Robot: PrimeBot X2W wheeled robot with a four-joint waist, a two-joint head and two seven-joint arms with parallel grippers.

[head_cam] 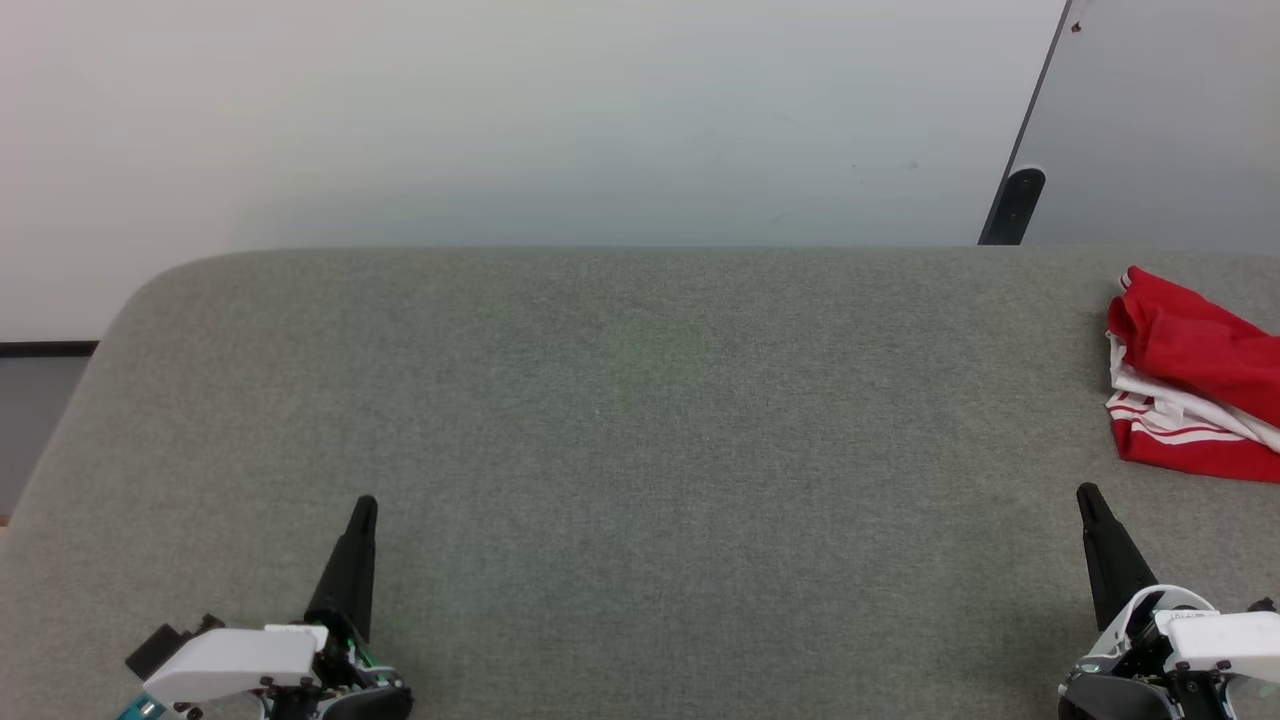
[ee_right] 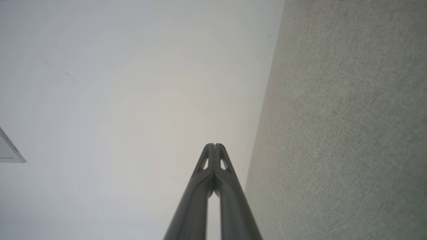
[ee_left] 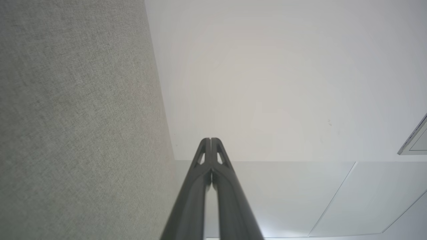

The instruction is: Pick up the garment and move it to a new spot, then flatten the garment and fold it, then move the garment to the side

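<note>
nearest the robot, the left gripper is held low over the near part of the grey cloth-covered table. its two dark fingers are pressed together to a single point, with nothing between them. the right gripper is held the same way at the near right, its fingers closed tip to tip and empty. both are pointed away from the robot, well apart from each other and touching no clothing.

further out, beyond the right gripper, the garment is seen lying on the table at the right edge of the head view. it is gathered into a compact bundle, with red on top, white with red stripes in the middle and red beneath. part of it is cut off by the picture's edge, so its full shape cannot be told. behind the table, a pale wall and a dark post are seen.

the step in hand cannot be settled from the pictures. the bundle may be waiting for its first pick-up, or it may already be folded and set aside. if the pick-up is judged to be pending, the right gripper must be opened and carried forward and to the right over the bundle. it must then be lowered onto an upper fold and closed deep enough that more than one loose layer is caught.
</note>
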